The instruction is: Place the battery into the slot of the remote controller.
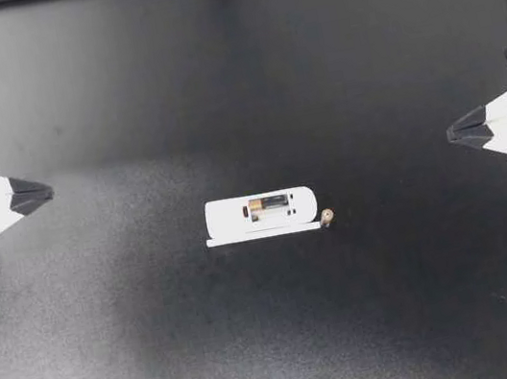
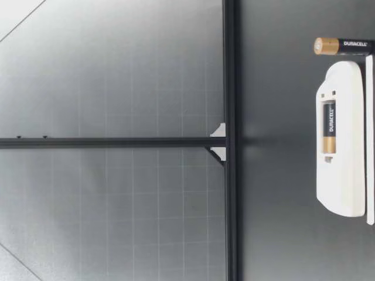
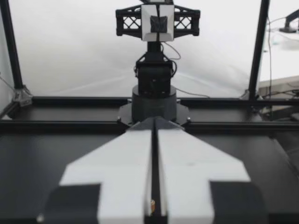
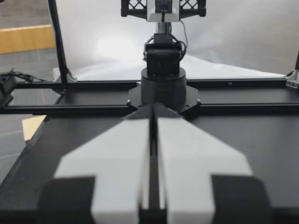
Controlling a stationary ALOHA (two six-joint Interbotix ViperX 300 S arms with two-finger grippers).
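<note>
My left end effector (image 1: pixel 48 193) and my right end effector (image 1: pixel 451 131) each have their fingers pressed together on nothing, and both hang well apart from the remote controller (image 1: pixel 229 217), one out to each side of it. The remote controller lies on the tabletop (image 1: pixel 235 76) with its slot (image 1: pixel 282 212) facing up. One battery (image 1: pixel 268 206) is already seated in that slot, while a loose battery (image 1: pixel 327 217) stands upright just beside the remote controller's rounded end.
</note>
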